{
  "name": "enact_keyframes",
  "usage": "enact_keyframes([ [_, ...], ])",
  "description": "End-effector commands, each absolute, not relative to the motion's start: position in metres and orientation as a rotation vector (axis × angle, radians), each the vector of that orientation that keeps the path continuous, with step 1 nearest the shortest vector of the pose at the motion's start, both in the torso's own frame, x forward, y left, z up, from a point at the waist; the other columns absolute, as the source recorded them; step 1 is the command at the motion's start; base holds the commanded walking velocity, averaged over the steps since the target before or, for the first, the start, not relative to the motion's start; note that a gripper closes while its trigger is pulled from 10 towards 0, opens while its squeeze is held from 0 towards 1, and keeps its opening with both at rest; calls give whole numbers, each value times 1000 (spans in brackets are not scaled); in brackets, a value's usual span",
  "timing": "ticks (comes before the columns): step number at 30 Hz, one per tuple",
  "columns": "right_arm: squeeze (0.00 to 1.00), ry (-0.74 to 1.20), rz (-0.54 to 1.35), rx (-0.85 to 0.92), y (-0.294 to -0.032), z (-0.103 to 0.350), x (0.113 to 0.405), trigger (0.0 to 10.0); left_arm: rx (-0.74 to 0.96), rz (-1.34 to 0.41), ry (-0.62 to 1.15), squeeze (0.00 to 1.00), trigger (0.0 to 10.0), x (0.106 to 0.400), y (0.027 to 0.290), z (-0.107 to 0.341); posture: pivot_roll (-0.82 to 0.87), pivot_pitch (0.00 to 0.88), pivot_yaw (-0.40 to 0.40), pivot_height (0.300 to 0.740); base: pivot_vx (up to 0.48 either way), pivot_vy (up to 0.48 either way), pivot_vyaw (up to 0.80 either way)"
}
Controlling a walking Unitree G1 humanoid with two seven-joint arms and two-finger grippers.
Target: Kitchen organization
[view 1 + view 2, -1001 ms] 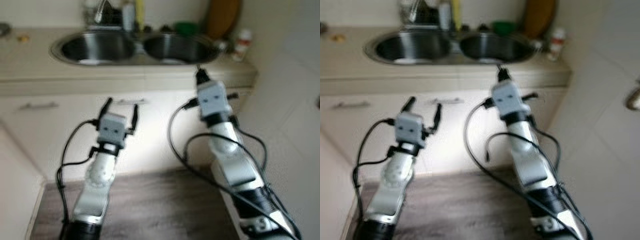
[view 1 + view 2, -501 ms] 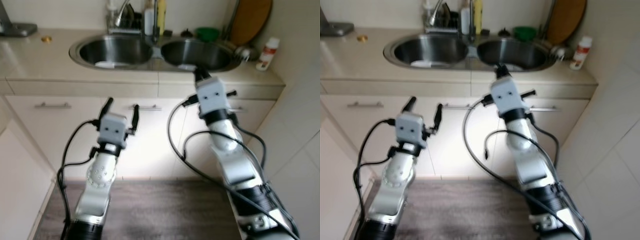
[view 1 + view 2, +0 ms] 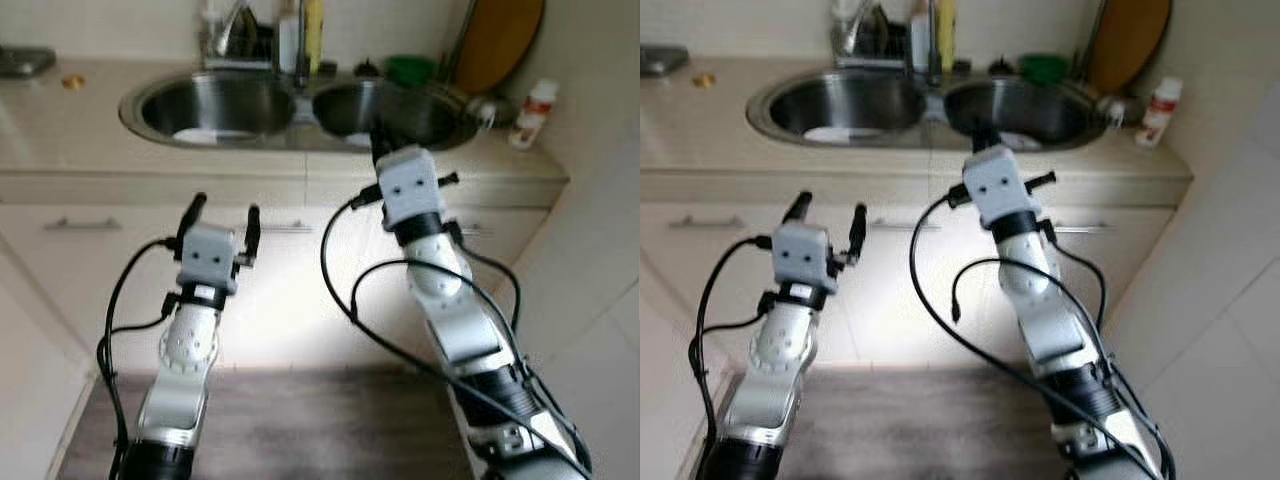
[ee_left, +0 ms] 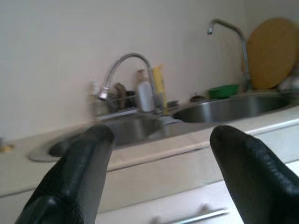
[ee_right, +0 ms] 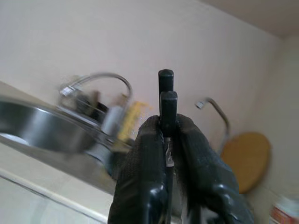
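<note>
We stand before a beige kitchen counter point(image 3: 60, 130) with a stainless steel double-bowl sink point(image 3: 290, 105) set into it. Our left gripper point(image 3: 222, 212) is raised in front of the cream cabinet drawers point(image 3: 90, 250) below the counter edge, its two black fingers point(image 4: 79, 172) spread wide apart and holding nothing. Our right gripper point(image 3: 378, 150) is held higher, reaching up to the counter's front edge just before the right sink bowl; its black fingers point(image 5: 166, 154) are pressed together around a slim black rod-like object point(image 5: 167, 100) that stands up between the pads. What that object is we cannot tell.

A flat white item point(image 3: 228, 135) lies in the left bowl, and another pale piece point(image 3: 1018, 140) lies in the right bowl. Behind the sink, against the wall, stand a curved chrome faucet point(image 4: 126, 70), a yellow bottle point(image 3: 313, 25) and a white bottle point(image 4: 145, 95). A second, taller chrome tap point(image 4: 231, 37) rises beside the right bowl. A green bowl point(image 3: 408, 68) sits at the back of the right bowl, and a round wooden cutting board point(image 3: 497, 40) leans upright against the wall in the corner. A white bottle with a red label point(image 3: 531, 110) stands on the counter near the right end. A small yellowish item point(image 3: 72, 82) lies on the counter far to the left. The floor below is a grey wood-grain surface point(image 3: 300, 430).
</note>
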State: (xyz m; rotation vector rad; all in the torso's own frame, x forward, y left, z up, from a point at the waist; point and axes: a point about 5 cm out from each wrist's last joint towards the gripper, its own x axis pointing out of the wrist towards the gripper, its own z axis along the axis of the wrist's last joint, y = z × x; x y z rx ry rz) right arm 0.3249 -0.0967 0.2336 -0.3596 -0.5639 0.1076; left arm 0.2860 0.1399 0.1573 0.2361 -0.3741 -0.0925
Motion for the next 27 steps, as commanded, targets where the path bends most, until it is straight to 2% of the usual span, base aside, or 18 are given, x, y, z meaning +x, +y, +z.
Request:
enact_keyframes([
  [1,0,-604,96,-338,-96,244,324,10000,250,-89,-396,0,10000,286,142,162,111,0,-66,740,255,0,0],
  [11,0,-636,95,-331,-93,251,324,10000,251,-90,-398,0,10000,286,142,162,114,0,-66,740,257,0,0],
  [20,0,-637,106,-335,-90,250,324,10000,250,-85,-400,0,10000,287,143,164,117,0,-68,740,287,0,800],
  [27,0,-642,88,-309,-94,254,325,10000,251,-86,-401,0,10000,287,143,164,117,0,-69,740,299,0,0],
])
